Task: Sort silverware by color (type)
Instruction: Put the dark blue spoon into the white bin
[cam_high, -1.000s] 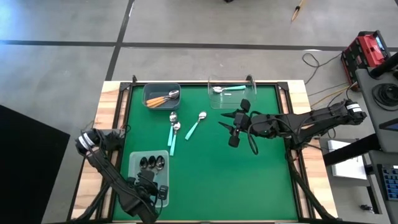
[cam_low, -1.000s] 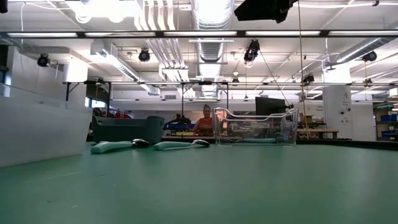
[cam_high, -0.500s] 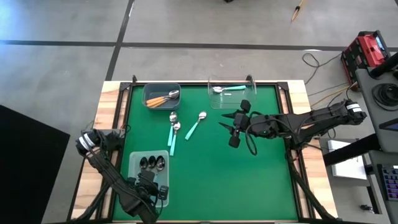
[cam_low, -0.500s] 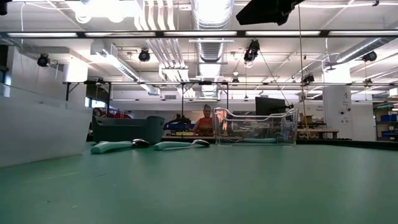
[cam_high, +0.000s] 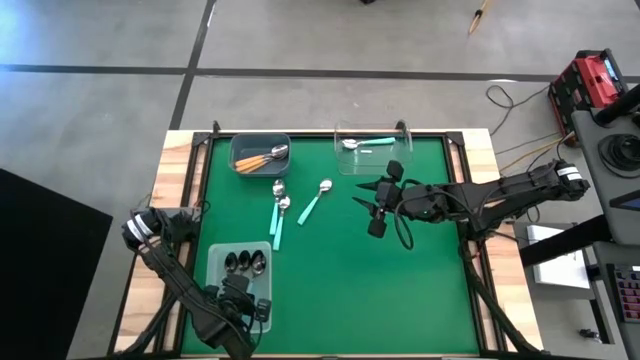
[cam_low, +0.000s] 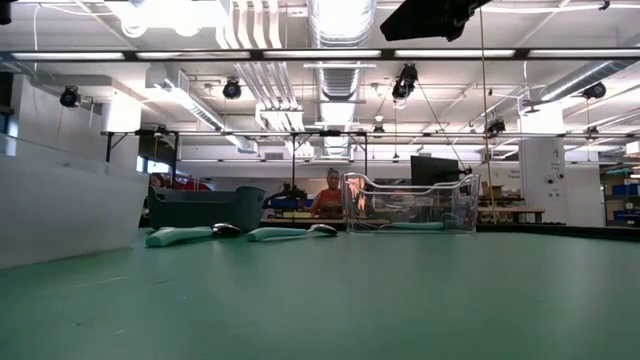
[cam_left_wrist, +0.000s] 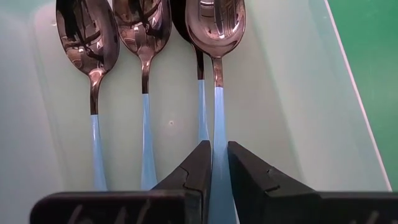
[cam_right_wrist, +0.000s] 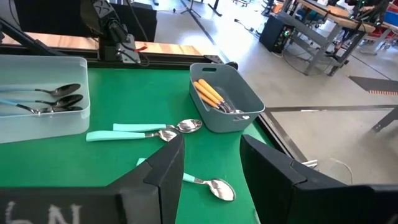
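Nothing has shifted since a second ago.

High view: left gripper (cam_high: 243, 291) over the frosted tray (cam_high: 213, 262) at the desk's (cam_high: 340, 260) near-left; right gripper (cam_high: 372, 200) mid-desk.

Left wrist: jaws nearly together astride a light-blue spoon handle (cam_left_wrist: 220, 118).

Right wrist: jaws apart, empty; teal spoons (cam_right_wrist: 140, 132) loose, orange spoons (cam_right_wrist: 212, 95) binned.

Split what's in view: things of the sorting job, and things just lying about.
Job: orange spoons in grey bin; teal spoon in clear bin; three loose teal spoons; dark spoons in pale tray.
Lying about: red case, cables on floor.
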